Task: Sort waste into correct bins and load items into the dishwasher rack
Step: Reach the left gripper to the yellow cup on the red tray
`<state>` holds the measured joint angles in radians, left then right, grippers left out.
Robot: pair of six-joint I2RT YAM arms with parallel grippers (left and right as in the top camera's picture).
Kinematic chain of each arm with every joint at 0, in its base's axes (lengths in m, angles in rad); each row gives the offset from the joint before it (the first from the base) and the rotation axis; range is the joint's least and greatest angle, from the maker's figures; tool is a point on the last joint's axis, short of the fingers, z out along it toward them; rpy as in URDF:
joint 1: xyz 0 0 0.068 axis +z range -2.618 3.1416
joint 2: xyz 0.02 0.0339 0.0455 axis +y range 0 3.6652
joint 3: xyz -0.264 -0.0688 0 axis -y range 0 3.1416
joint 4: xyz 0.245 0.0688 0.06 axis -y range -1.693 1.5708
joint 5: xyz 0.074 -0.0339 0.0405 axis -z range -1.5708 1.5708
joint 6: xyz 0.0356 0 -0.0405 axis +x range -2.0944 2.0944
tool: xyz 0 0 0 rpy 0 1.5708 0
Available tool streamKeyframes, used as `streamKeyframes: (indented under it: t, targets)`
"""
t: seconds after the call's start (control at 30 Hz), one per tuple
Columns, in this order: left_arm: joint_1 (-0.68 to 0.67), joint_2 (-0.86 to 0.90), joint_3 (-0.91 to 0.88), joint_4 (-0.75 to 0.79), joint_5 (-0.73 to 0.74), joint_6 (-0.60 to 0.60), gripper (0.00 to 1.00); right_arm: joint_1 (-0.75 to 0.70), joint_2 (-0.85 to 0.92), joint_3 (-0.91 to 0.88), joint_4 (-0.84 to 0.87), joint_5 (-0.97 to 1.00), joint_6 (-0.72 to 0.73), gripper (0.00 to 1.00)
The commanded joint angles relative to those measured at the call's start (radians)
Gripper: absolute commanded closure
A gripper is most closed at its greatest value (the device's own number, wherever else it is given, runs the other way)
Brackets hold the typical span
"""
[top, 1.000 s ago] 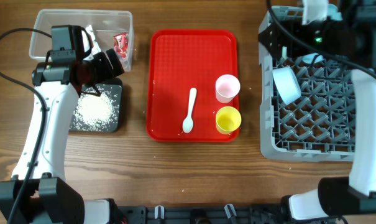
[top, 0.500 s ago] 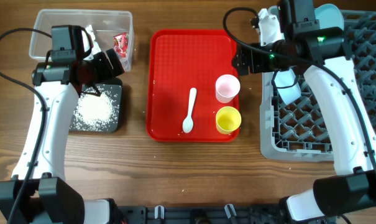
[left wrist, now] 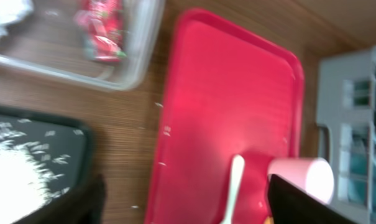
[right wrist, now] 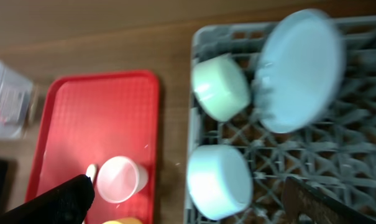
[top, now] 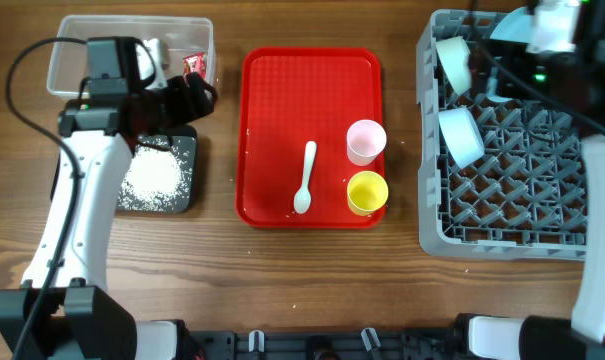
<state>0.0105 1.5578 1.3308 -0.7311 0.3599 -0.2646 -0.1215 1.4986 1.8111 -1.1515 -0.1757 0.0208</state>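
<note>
I am looking at the left arm, which is showing long white shells between black joint housings, with a thin black cable looping off its upper end. The right arm is wearing the same white casing below a black wrist block, where a small green light is glowing. Both wrist cameras are showing blunt black fingers.

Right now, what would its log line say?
rack: two bowls, plate | red tray: spoon, pink cup, yellow cup | black tray: rice | left hand open | right hand open
</note>
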Motion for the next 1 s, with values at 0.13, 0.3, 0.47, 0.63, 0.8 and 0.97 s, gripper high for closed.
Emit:
streamKeyframes:
  t: [0.13, 0.3, 0.47, 0.63, 0.8, 0.97]
  targets:
    - [-0.358, 0.000, 0.016, -0.013, -0.053, 0.024, 0.52, -0.067, -0.020, 0.019, -0.013, 0.011, -0.010, 0.00]
    - [-0.548, 0.040, 0.011, -0.008, -0.160, 0.016, 0.93, -0.067, -0.014, -0.010, -0.012, -0.009, 0.010, 0.00]
    - [-0.647, 0.178, 0.011, 0.063, -0.159, -0.040, 0.94, -0.067, -0.014, -0.037, -0.027, -0.008, 0.008, 0.00]
    - [-0.669, 0.206, 0.011, 0.135, -0.143, -0.089, 0.60, -0.067, -0.014, -0.037, -0.027, -0.013, 0.009, 0.00]
    - [-0.714, 0.243, 0.011, 0.144, -0.110, -0.092, 0.61, -0.067, -0.014, -0.037, -0.028, -0.020, 0.008, 0.00]
    - [-0.745, 0.274, 0.011, 0.103, -0.115, -0.092, 0.65, -0.067, -0.014, -0.037, -0.032, -0.020, 0.008, 0.00]
